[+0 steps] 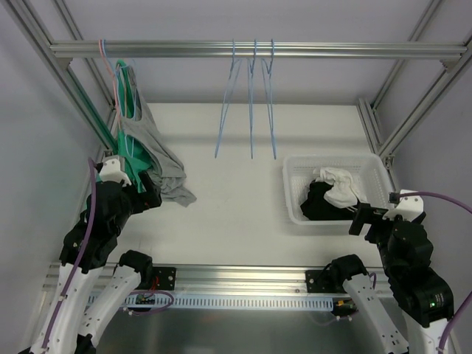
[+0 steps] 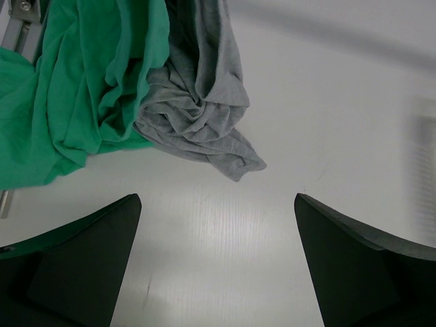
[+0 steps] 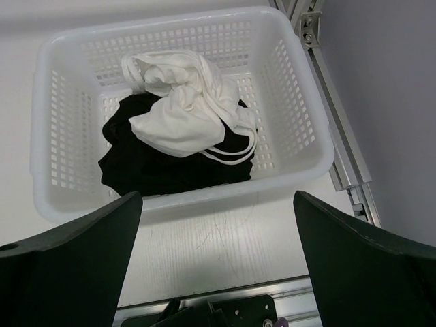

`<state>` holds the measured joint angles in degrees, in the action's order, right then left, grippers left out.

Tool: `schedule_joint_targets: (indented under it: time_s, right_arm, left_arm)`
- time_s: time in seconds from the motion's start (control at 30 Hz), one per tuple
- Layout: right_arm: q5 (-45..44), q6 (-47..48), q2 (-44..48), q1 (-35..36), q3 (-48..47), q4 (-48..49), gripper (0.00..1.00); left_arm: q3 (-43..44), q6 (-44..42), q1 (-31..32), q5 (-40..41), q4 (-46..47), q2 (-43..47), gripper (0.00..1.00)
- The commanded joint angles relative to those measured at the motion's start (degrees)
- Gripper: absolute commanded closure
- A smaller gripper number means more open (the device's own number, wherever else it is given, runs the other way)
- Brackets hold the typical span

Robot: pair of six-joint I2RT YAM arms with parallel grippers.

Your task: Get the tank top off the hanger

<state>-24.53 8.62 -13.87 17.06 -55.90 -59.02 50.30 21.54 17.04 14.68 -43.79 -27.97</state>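
Left pincer (image 2: 216, 201) apart | gray tank top (image 2: 197, 112) just ahead, untouched | right pincer (image 3: 216, 199) apart

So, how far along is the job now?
Looks done: three blue hangers hang bare on the rail; a white top and a black garment lie in the basket. In hand: nothing; both tools are open and empty, the left tool near the gray top, the right tool near the basket. Left: the gray top and green top still hang at the rail's left end.
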Motion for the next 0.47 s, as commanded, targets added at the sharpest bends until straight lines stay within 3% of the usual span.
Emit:
schedule_joint_targets:
  time_s: [0.0,0.43]
  right_arm:
    - [-0.61,-0.36,0.51,0.34,-0.35,1.90,0.01]
    - [-0.25,-1.68,-2.74,0.43,-0.09,2.34,0.01]
  left_arm:
    - [-1.43,-1.86,-0.43,-2.11,1.34,0.11,0.01]
    - [-1.44,-2.38,-0.43,-2.81,1.87,-0.78,0.01]
